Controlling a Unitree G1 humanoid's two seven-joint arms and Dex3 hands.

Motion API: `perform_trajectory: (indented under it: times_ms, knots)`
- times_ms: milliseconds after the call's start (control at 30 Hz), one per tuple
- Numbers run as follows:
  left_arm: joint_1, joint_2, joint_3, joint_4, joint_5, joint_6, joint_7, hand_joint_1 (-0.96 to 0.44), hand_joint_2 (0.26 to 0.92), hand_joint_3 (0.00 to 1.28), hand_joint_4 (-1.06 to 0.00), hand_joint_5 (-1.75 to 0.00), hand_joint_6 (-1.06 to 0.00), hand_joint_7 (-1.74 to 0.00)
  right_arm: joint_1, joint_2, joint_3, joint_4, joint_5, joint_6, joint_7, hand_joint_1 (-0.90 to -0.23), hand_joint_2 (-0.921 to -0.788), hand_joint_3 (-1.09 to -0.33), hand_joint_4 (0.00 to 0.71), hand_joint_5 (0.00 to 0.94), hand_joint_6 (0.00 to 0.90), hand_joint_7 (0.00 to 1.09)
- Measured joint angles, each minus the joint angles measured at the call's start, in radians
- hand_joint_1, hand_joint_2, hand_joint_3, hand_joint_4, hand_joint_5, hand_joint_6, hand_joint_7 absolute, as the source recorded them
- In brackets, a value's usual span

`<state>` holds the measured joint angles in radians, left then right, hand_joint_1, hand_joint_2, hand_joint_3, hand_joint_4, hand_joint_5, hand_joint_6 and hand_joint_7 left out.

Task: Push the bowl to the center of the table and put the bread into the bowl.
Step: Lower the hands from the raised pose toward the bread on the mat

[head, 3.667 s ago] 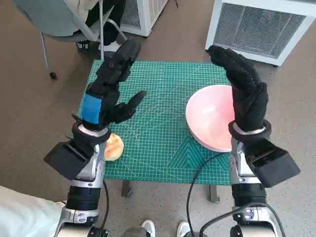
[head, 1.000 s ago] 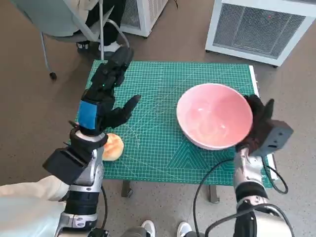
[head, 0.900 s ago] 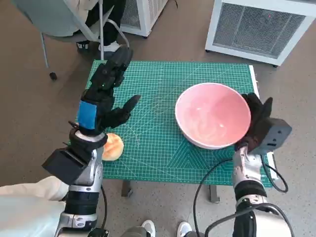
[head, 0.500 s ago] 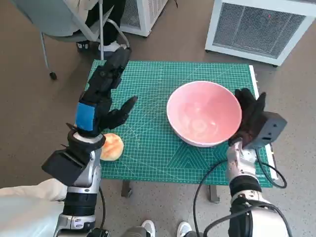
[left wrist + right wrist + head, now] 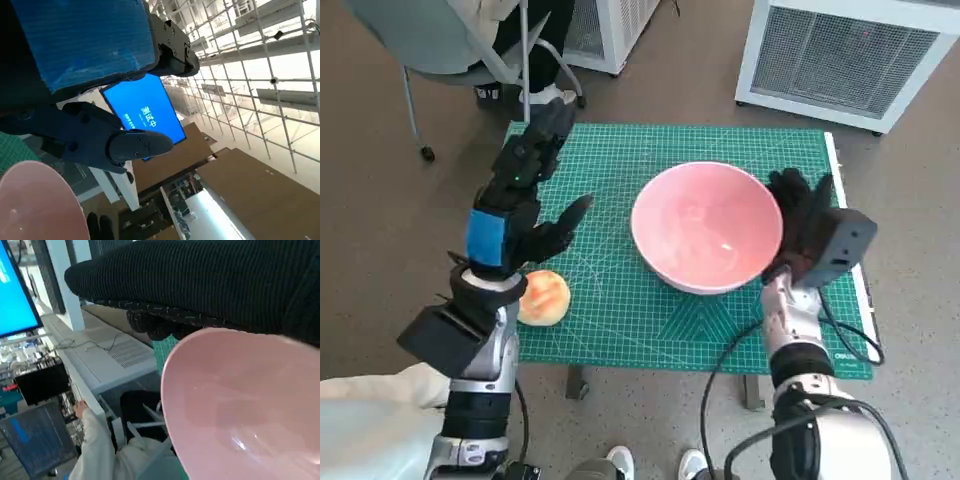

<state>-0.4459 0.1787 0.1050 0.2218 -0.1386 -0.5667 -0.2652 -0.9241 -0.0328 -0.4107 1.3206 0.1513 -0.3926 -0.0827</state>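
Note:
The pink bowl [image 5: 706, 226] stands near the middle of the green cutting mat [image 5: 620, 160], empty inside. My right hand [image 5: 800, 218] in its black glove presses flat against the bowl's right side, fingers up. In the right wrist view the bowl [image 5: 240, 405] fills the lower right under the glove [image 5: 200, 280]. The round bread [image 5: 543, 297] lies at the mat's front left corner. My left hand [image 5: 520, 190] hovers above the mat's left part, fingers spread and holding nothing, behind the bread. The left wrist view shows the left hand [image 5: 95, 135] and a slice of the bowl [image 5: 35, 205].
A chair [image 5: 440, 40] with a seated person stands past the table's far left corner. White grilled units [image 5: 850, 55] stand beyond the far right edge. A white strip [image 5: 848, 250] runs along the mat's right edge. In the right wrist view a person [image 5: 105, 445] sits behind the table.
My right hand has pushed the bowl leftward from the mat's right edge to near its middle. The left hand has stayed raised and shifted slightly left.

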Motion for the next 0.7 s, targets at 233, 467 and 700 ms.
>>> perform_trajectory:
  times_ms: [233, 467, 700]
  knots:
    - [0.002, 0.007, 0.01, 0.0, -0.019, 0.0, -0.003, -0.37, 0.921, 0.34, -0.3, 0.0, -0.37, -0.13, -0.015, 0.021, 0.0, 0.006, 0.0, 0.034, 0.001, -0.358, -0.921, -0.776, 0.262, 0.001, 0.07, 0.65]
    - [0.002, 0.009, 0.016, 0.0, -0.02, 0.0, -0.003, -0.38, 0.921, 0.34, -0.28, 0.0, -0.38, -0.12, -0.023, 0.033, 0.011, 0.008, -0.008, 0.051, 0.001, -0.355, -0.921, -0.77, 0.261, 0.004, 0.07, 0.64]
    - [0.002, 0.009, 0.017, 0.0, -0.02, 0.0, -0.002, -0.38, 0.921, 0.34, -0.28, 0.0, -0.38, -0.11, -0.026, 0.034, 0.025, 0.008, -0.026, 0.061, -0.001, -0.357, -0.921, -0.783, 0.279, 0.012, 0.076, 0.63]
